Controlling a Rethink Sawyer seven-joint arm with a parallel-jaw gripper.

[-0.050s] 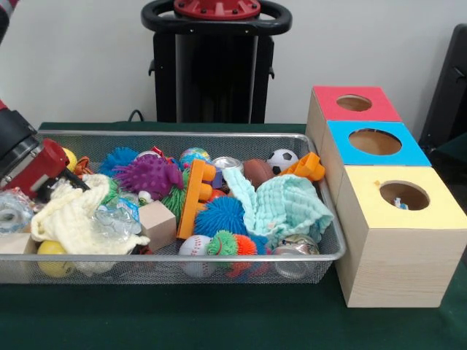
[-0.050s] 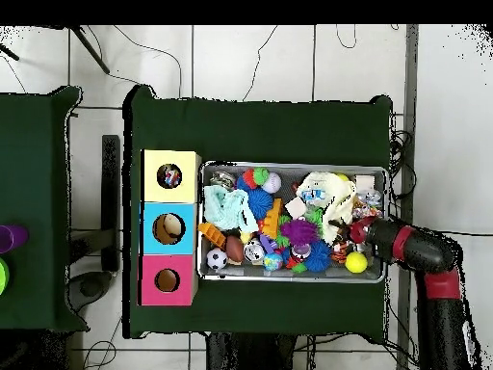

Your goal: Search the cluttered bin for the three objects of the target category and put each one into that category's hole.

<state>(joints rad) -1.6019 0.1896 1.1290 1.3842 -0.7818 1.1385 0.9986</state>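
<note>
While no writing reads, end effector [image 1: 62, 182] sits in bin [image 1: 321, 251].

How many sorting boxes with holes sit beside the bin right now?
3, in a row touching the wire bin: yellow box nearest the camera, blue box in the middle, red box farthest. None seems hidden.

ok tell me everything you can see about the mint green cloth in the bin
The mint green cloth is soft, waffle-textured fabric, crumpled and draped over toys at the bin's end nearest the yellow box. It lies against the blue spiky ball, beneath the orange plastic piece, partly covering a shiny metal can.
</note>
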